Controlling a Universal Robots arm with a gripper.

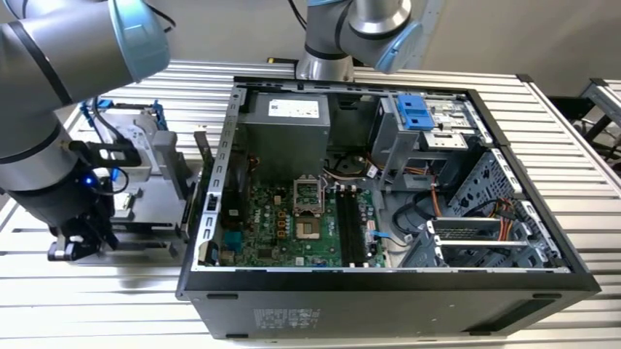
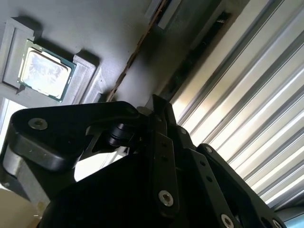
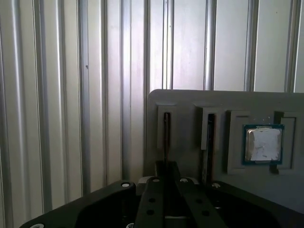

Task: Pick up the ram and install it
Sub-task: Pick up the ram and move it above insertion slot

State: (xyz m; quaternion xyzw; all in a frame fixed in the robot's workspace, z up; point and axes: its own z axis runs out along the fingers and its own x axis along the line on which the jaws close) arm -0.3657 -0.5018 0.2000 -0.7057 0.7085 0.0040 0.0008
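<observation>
**Hand at the parts holder, lined up with the ram**

The black hand (image 1: 75,247) sits low over the ribbed metal tabletop (image 1: 97,305), on the exterior view's left of the open black computer case (image 1: 388,291). In the first wrist view the hand (image 3: 166,167) lines up with the ram (image 3: 166,137), a thin dark circuit-board stick standing edge-on in a slot of the grey plastic holder (image 3: 190,99). A square silver chip (image 3: 262,144) lies in a recess of the same holder. Clenched or released: cannot tell.

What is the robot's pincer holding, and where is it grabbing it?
Cannot tell. The pincer sits at the ram, standing on edge in a slot of the grey holder; any grip is hidden.
</observation>
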